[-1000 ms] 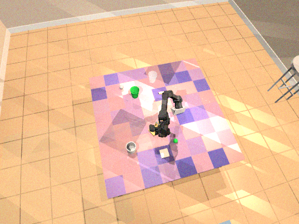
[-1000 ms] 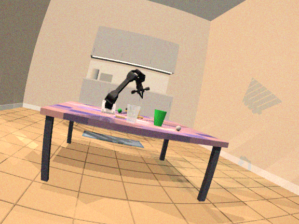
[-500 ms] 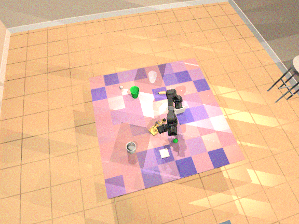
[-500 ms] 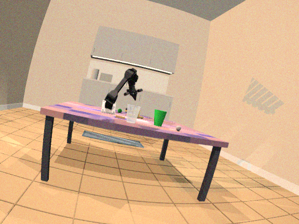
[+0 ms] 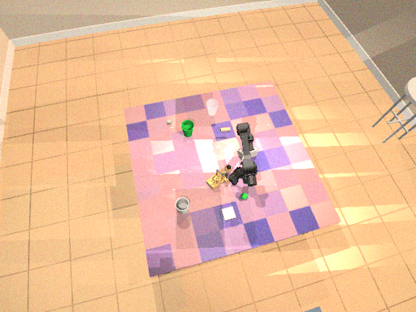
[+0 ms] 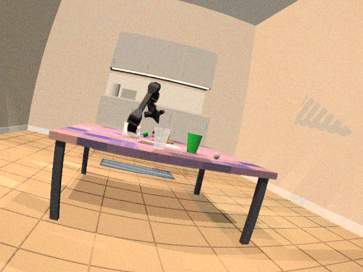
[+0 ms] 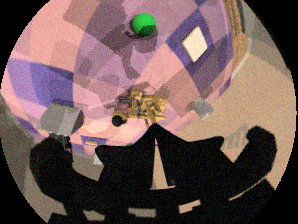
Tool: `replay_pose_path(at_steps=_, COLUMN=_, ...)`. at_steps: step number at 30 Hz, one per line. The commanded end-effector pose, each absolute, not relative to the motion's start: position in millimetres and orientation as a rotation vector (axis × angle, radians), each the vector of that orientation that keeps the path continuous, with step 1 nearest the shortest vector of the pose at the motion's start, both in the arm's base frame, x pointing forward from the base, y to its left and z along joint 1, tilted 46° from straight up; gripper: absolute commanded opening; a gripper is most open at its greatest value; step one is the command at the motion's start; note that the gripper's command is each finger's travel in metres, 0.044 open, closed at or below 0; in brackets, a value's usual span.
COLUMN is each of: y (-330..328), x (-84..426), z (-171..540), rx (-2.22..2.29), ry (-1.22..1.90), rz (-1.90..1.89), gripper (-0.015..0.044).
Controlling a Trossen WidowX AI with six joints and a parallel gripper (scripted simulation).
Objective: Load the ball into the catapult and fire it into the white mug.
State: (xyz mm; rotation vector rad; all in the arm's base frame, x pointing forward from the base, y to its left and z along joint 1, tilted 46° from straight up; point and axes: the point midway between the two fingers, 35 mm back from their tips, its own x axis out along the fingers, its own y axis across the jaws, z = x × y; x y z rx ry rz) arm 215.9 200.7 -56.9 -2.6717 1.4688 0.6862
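Note:
The yellow catapult [image 5: 217, 179] [image 6: 170, 142] [image 7: 152, 107] stands on the table, its dark round end [image 5: 228, 167] [image 7: 118, 120] toward the arm's base. Whether a ball lies in it cannot be told. A green ball [image 5: 244, 196] [image 6: 145, 134] [image 7: 143, 24] rests on the table, apart from the catapult. The white mug [image 5: 182, 205] [image 7: 202, 107] stands upright, down-left of the catapult in the top view; the exterior view does not show it. My gripper [image 5: 233, 180] [image 6: 160, 116] [image 7: 154, 125] is shut and empty, raised above the table beside the catapult.
A green tumbler [image 5: 187, 128] [image 6: 194, 143], a clear cup [image 5: 211, 107] [image 6: 161, 138], a small grey ball [image 5: 168, 121] [image 6: 216, 155] and a tan cylinder [image 5: 225, 129] [image 6: 146, 142] are on the table's far side from the mug. A white square [image 5: 228, 214] [image 7: 194, 44] lies near the green ball.

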Motion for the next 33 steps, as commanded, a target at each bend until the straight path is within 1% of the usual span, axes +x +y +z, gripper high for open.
replay_pose_path(at_steps=1, y=188.1, x=199.3, z=-50.5, rx=-2.831, ry=1.496, rz=0.736, gripper=0.0)
replay_pose_path(at_steps=10, y=165.1, x=173.7, z=-35.5, rx=-3.108, ry=1.557, rz=0.813, gripper=0.0)
replay_pose_path(at_steps=33, y=149.6, x=174.2, z=-53.5, rx=-3.114, ry=1.558, rz=0.814, gripper=0.0)
